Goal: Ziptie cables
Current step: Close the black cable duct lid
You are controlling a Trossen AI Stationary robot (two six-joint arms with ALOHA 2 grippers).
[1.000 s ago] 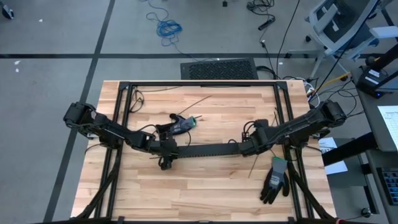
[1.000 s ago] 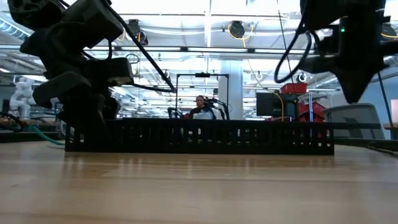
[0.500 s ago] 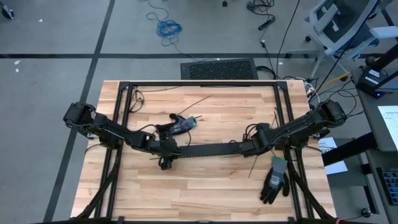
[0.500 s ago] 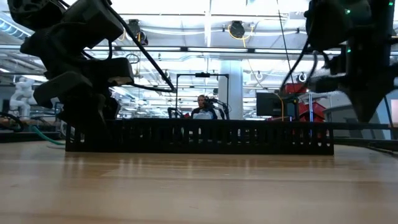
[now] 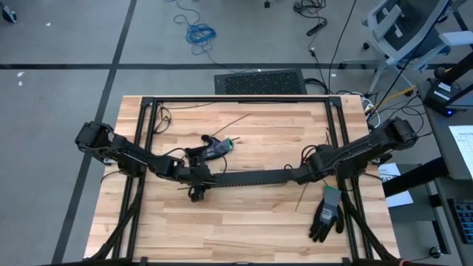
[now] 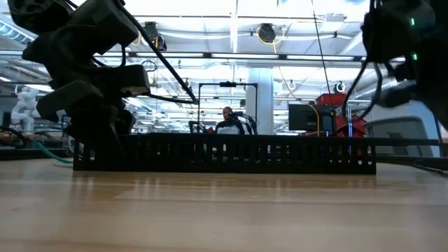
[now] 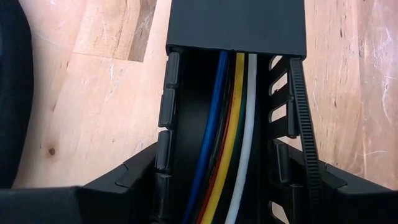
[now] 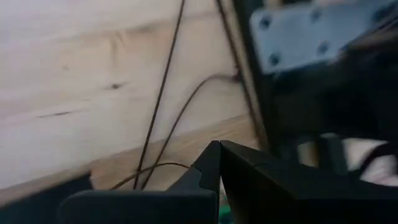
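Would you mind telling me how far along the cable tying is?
Done: the cables lie inside the duct, part of it lidded. In hand: the left end effector straddles the duct's end beside a ziptie; the right end effector, shut, holds nothing. Left: no tie visibly cinched.

A butcher-block wooden table (image 5: 244, 222) carries a black metal frame (image 5: 236, 99) around its edges. The long black slotted duct (image 5: 255, 177) lies flat across its middle, spanning between the two claws. A black-and-grey work glove (image 5: 325, 213) lies just beyond the right claw (image 5: 309, 174), toward the table's near edge.
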